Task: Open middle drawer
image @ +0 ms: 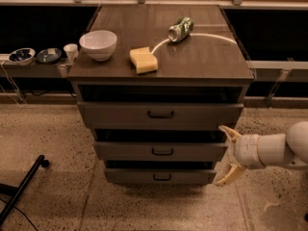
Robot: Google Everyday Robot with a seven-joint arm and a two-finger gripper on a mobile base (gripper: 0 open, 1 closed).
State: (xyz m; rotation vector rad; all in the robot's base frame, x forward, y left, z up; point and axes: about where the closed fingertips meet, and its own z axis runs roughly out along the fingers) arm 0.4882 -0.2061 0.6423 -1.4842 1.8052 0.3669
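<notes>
Grey-brown and rigid, the middle drawer (126, 151), central of 3 fronts, is judged moderately heavy yet free-sliding, best taken by its small dark bar handle (162, 152), while the pincer (219, 155) is held spread and empty beside its right end

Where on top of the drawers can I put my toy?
Front right of the cabinet top is bare, between the yellow sponge and the right edge. Behind the white bowl is free too. Sponge and crushed can crowd the middle. The gripper hangs open right of the middle drawer.
</notes>
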